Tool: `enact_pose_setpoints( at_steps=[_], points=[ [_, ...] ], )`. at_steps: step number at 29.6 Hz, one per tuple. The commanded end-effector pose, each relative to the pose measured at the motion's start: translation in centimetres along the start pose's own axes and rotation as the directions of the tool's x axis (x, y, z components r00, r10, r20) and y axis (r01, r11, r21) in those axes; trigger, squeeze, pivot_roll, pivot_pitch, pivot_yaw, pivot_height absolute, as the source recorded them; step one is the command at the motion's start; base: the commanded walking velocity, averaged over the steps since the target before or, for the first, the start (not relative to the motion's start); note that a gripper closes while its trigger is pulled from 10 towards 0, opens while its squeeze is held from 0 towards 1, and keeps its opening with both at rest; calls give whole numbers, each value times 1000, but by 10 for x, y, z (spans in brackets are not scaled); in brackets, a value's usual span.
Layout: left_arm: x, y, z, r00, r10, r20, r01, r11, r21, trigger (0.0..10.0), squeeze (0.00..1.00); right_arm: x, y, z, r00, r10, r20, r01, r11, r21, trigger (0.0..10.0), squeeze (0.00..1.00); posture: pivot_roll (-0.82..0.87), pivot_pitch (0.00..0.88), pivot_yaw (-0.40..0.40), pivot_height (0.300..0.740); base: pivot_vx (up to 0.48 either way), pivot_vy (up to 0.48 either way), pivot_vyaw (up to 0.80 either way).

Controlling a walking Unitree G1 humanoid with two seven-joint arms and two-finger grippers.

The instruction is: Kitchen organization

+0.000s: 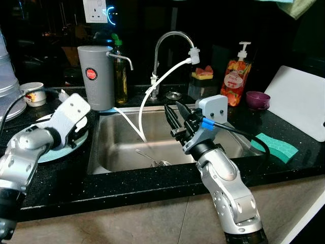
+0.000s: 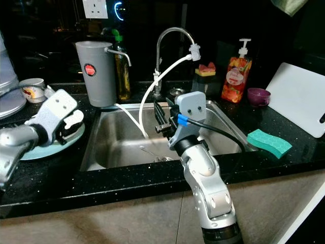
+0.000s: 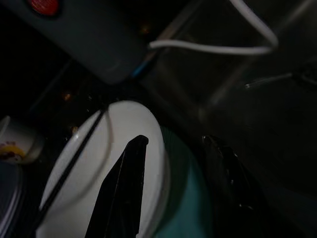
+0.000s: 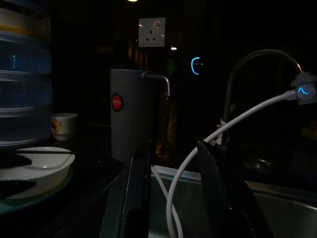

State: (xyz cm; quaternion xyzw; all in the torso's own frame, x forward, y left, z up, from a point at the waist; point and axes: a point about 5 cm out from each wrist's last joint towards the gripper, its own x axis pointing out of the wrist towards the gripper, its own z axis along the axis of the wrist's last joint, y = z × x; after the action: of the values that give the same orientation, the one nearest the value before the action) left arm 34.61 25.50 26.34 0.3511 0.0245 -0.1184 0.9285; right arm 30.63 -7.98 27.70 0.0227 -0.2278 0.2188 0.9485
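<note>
The left gripper [image 3: 173, 173] hovers directly over the stacked tableware on the counter to the left of the sink [image 1: 101, 168]: a white bowl [image 3: 124, 148] sits on a teal plate [image 1: 51, 152], and a dark, thin utensil, possibly a chopstick [image 3: 74, 163], lies across the bowl. In the left wrist view the two fingers are spread wide, holding nothing; one finger lies over the bowl's rim, the other beyond the plate's edge toward the sink. The bowl's near rim therefore lies between the fingers and just below them, so a short descent would probably bring the rim into the grasp. The thin utensil's long axis runs roughly parallel to the fingers, not across them. The right gripper [image 1: 175, 119] is raised over the sink basin, pointing toward the grey water dispenser [image 1: 95, 76] and the white hose [image 1: 162, 81]; its fingers stand apart and hold nothing. The bowl lies well apart from the right gripper, across the basin. The left arm is judged the nearer and better placed for any move on the bowl or plate. Cutlery [image 1: 152, 160] rests on the sink floor, below the right gripper.
</note>
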Motion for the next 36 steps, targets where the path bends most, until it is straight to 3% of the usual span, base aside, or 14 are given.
enact_pose_setpoints(
  at_steps=[1, 14, 36],
  points=[
    [-5, -1, -4, 999, -19, -48, 21, 999, 47, 10000, 0, -2, 0, -2, 1000, 1, -8, -1, 1000, 6, 10000, 0, 43, 55, -45, 740, 0, 0, 0],
    [-8, 1, -6, 995, 9, -95, -2, 997, 74, 10000, 0, -1, 1, -2, 1000, 4, -4, -4, 1000, 9, 10000, 0, 47, 49, -47, 740, 0, 0, 0],
    [-5, 6, -36, 977, 50, -208, -34, 996, 80, 10000, 0, 0, 1, -2, 1000, 5, 2, -5, 1000, 7, 10000, 0, 47, 36, -47, 740, 0, 0, 0]
  ],
)
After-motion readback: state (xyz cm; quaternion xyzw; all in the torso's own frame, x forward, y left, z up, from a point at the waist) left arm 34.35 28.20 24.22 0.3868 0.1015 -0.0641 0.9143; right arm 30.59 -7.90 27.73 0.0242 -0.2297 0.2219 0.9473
